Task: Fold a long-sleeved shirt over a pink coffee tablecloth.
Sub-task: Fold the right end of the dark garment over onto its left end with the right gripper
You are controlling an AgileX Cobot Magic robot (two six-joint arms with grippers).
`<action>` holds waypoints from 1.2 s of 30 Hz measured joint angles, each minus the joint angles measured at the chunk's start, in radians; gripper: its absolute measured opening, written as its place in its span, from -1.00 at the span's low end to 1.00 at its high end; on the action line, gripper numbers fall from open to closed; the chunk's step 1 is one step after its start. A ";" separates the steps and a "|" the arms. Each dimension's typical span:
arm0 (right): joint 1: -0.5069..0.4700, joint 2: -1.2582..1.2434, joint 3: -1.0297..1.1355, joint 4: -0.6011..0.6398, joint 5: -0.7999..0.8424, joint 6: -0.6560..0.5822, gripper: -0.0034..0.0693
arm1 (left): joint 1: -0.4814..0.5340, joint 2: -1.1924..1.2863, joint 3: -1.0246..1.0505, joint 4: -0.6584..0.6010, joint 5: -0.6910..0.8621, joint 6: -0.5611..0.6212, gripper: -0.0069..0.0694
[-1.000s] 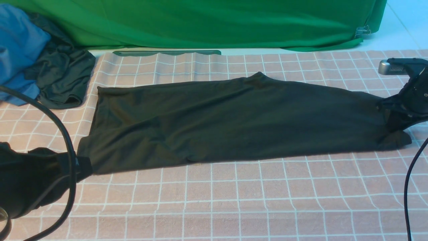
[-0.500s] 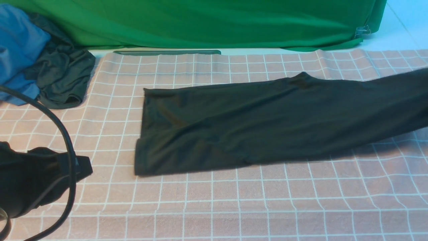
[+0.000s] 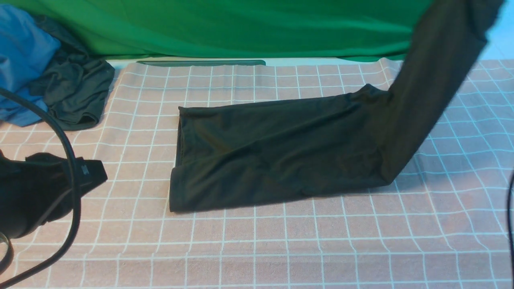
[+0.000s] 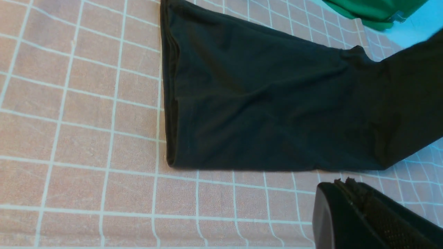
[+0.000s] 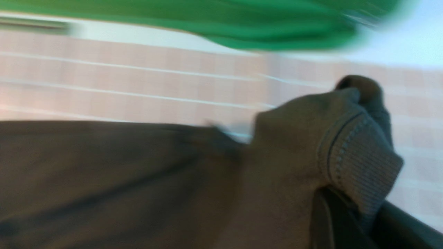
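A large black cotton long-sleeved shirt (image 3: pixel 277 152), folded into a long band, lies across the middle of the wide pink-to-tan tablecloth with a thin white grid (image 3: pixel 281 241), which covers the table. Its left end lies flat on the cloth; its right end rises steeply off the cloth toward the upper right corner of the front view, where it is cut off by the frame edge. No print or writing can be read on the shirt from any view.

In the blurred right wrist view, a ribbed cuff or hem of the shirt (image 5: pixel 360 162) bunches over the fingers of the right gripper (image 5: pixel 346 221), which are clamped on the fabric; the fingers are mostly hidden by it.

The left gripper (image 3: pixel 90 176) hovers well above the table at the left, well apart from the shirt, its fingers together and holding nothing. A black cable (image 3: pixel 68 168) loops in front of it.

At the far left lie a crumpled dark grey-green garment (image 3: pixel 76 96) and, touching it, a blue garment (image 3: pixel 24 56). A plain green cloth (image 3: pixel 241 28) hangs along the back.
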 joint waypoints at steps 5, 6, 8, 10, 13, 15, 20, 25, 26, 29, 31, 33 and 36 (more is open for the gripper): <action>0.198 0.013 -0.004 0.005 -0.073 0.051 -0.67 | 0.000 0.000 0.000 0.000 -0.014 0.000 -0.78; 0.248 0.025 -0.005 0.006 -0.100 0.075 -0.67 | 0.000 0.000 0.000 0.000 -0.019 0.000 -0.78; 0.319 0.052 -0.005 0.008 -0.142 0.112 -0.67 | 0.000 0.000 0.000 0.000 -0.021 0.000 -0.78; 0.365 0.083 -0.005 0.016 -0.175 0.129 -0.67 | 0.000 0.000 0.000 0.000 -0.021 0.000 -0.78; 0.440 0.142 -0.005 0.046 -0.224 0.143 -0.67 | 0.000 0.000 0.000 0.000 -0.024 0.000 -0.78; 0.476 0.178 -0.005 0.066 -0.249 0.157 -0.67 | 0.000 0.000 0.000 0.000 -0.024 0.004 -0.78; 0.540 0.270 -0.005 0.096 -0.316 0.194 -0.67 | 0.000 0.000 0.000 -0.001 -0.024 0.016 -0.78; 0.573 0.343 -0.005 0.157 -0.366 0.211 -0.67 | 0.000 0.000 0.000 -0.005 -0.017 0.018 -0.78; 0.578 0.355 -0.005 0.168 -0.379 0.213 -0.67 | 0.000 0.000 0.000 -0.007 -0.013 0.018 -0.78; 0.594 0.396 -0.005 0.201 -0.416 0.226 -0.67 | 0.000 0.000 0.000 -0.008 -0.003 0.018 -0.78; 0.603 0.417 -0.005 0.218 -0.436 0.233 -0.65 | 0.000 0.000 0.000 -0.008 0.001 0.018 -0.78; 0.611 0.432 -0.005 0.227 -0.449 0.236 -0.59 | 0.000 0.000 0.000 -0.008 0.003 0.018 -0.78; 0.633 0.455 -0.005 0.251 -0.489 0.239 -0.31 | 0.000 0.000 0.001 -0.008 0.006 0.018 -0.78</action>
